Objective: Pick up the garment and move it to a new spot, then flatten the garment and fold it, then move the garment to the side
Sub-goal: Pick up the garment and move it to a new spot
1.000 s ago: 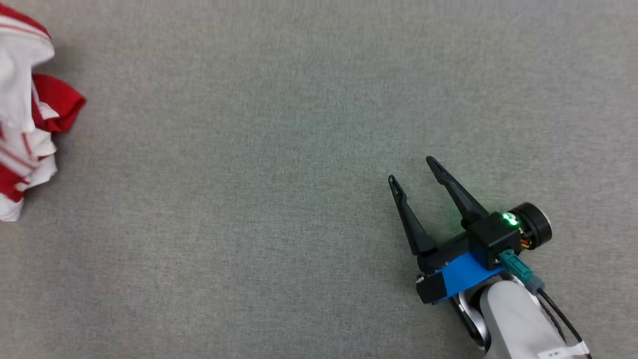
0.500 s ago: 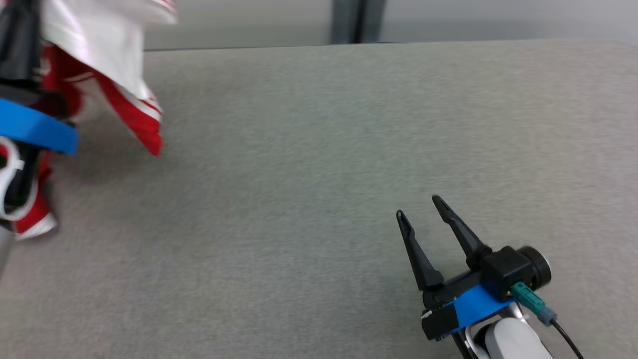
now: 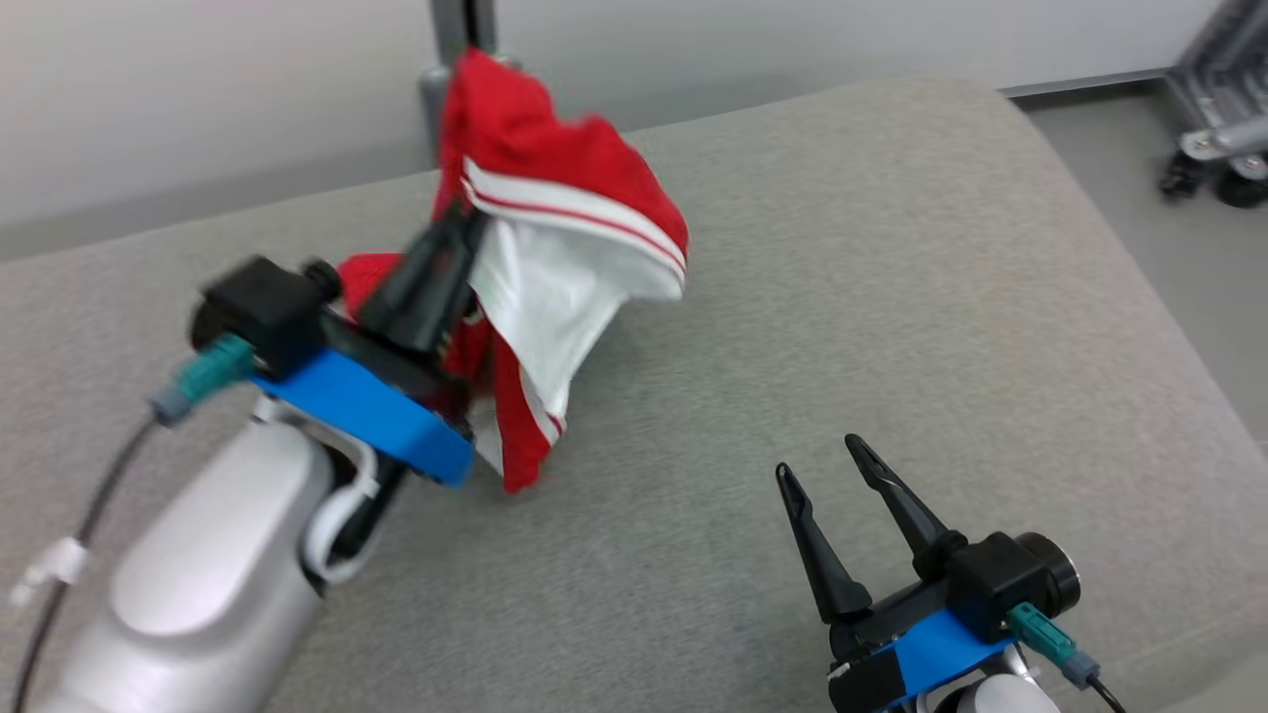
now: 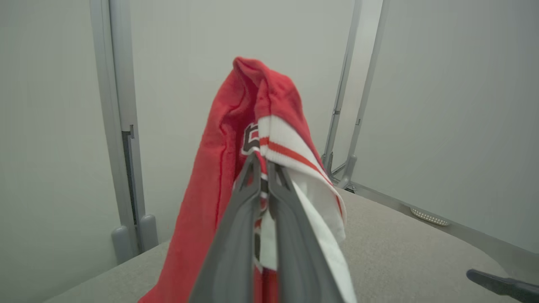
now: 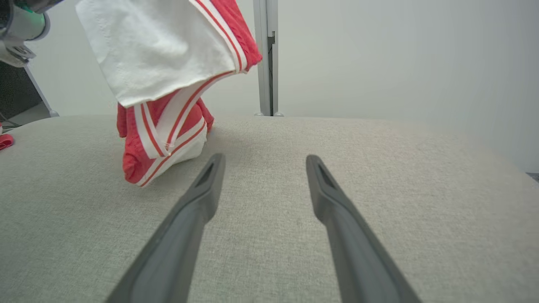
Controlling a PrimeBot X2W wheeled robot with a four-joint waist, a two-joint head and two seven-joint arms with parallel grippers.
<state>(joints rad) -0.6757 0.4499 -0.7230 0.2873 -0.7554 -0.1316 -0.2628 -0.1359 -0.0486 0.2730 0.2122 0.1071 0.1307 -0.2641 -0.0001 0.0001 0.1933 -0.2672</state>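
The red and white striped garment (image 3: 555, 248) hangs bunched above the grey table, its lower folds still touching the cloth surface. My left gripper (image 3: 458, 230) is shut on the garment; in the left wrist view the two fingers pinch the fabric (image 4: 269, 126) with the gripper (image 4: 262, 159) pressed together. The right wrist view shows the garment (image 5: 168, 84) hanging at upper left, its bottom resting on the table. My right gripper (image 3: 820, 458) stands open low over the table at the lower right, apart from the garment, with nothing between its fingers (image 5: 206, 185).
The grey cloth-covered table (image 3: 892, 297) curves off at its right edge, with floor and a wheeled metal frame (image 3: 1218, 149) beyond. A metal post (image 3: 461, 40) rises behind the table's far edge. A small red scrap (image 5: 5, 141) lies at the left in the right wrist view.
The head camera has turned and tilted, so the whole picture shifted. My left gripper has lifted the garment off the table and carried it toward the middle. The right gripper stays open, but has moved across and up.
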